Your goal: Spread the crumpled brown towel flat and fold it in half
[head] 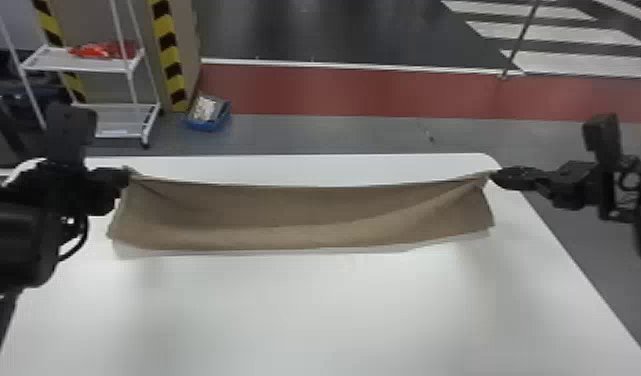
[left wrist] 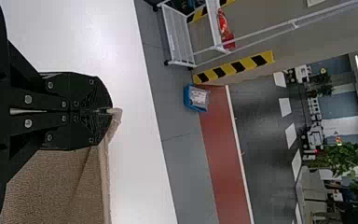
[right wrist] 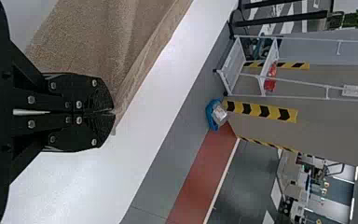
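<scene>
Beneath the towel (head: pixel 294 215) lies a white surface (head: pixel 304 310) with a smooth top and a rounded far right corner. Beyond its far edge runs a grey floor (head: pixel 334 135), followed by a red strip (head: pixel 359 97), a white line and dark flooring with white stripes (head: pixel 539 35). At the far left stands a white rack (head: pixel 129 75); its upper shelf carries a red item (head: pixel 104 50). Beside the rack is a beige panel edged with yellow-and-black tape (head: pixel 166 50), and near its base a blue bin (head: pixel 209 125) holds pale contents. The left wrist view also shows a green plant (left wrist: pixel 342 158) in the room. The towel is plain brown, with a fine woven texture, and is stretched lengthwise over the far part of the surface. Its far edge sags slightly between two corners; creases slant inward from both, and the near edge curves gently. The left gripper (head: pixel 126 175) is closed, one corner pinched between its tips. The right gripper (head: pixel 494 174) is likewise closed, clamping the opposite corner.
</scene>
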Controlling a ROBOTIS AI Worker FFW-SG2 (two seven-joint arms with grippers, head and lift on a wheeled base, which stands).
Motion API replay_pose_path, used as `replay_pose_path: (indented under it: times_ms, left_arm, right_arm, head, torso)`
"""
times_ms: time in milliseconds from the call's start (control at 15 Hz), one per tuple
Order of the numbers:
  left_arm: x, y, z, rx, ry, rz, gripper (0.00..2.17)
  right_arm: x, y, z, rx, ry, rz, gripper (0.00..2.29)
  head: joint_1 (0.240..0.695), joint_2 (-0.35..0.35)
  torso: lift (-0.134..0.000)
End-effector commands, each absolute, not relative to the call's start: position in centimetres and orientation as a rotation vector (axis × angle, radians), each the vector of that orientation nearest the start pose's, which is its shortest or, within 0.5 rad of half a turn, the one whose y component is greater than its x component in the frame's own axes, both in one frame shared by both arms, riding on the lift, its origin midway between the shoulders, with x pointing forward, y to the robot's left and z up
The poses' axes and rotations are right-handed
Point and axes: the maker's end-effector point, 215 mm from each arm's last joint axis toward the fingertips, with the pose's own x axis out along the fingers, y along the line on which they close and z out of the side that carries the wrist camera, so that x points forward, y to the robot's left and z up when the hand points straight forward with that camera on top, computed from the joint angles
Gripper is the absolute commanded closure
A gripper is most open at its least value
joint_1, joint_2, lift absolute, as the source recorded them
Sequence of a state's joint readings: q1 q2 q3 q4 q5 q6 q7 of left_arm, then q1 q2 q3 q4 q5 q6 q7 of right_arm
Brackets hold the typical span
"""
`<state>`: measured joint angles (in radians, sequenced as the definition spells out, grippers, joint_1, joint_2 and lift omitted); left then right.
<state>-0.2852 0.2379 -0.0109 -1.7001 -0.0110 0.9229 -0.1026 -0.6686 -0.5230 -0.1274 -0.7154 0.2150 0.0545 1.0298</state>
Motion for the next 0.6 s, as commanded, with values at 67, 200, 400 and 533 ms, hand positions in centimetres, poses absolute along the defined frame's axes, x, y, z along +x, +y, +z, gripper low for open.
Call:
replay_pose_path:
  times_ms: [67,200,400,533]
  left_arm:
    - [63.6,33.0,-34.5,0.199,0.508,0.027,1.42]
    - [63.7,33.0,-35.6,0.194,0.533,0.028,1.42]
    - [64.4,32.3,-36.5,0.209,0.52,0.014,1.42]
    - [64.6,32.2,-36.9,0.207,0.515,0.013,1.42]
  right_arm:
    - [65.1,-45.8,-35.1,-0.299,0.452,0.531,1.25]
    - [65.7,-45.4,-35.1,-0.308,0.434,0.524,1.25]
    - [66.3,-44.3,-35.8,-0.308,0.427,0.511,1.25]
    - [66.7,-43.2,-36.3,-0.319,0.412,0.507,1.0]
  head:
    - [0.652,-0.108]
    - [0.648,-0.108]
    - [0.647,-0.103]
    - [0.649,-0.1]
  torso:
    - [-0.125]
    - [-0.125]
    - [-0.125]
    - [-0.125]
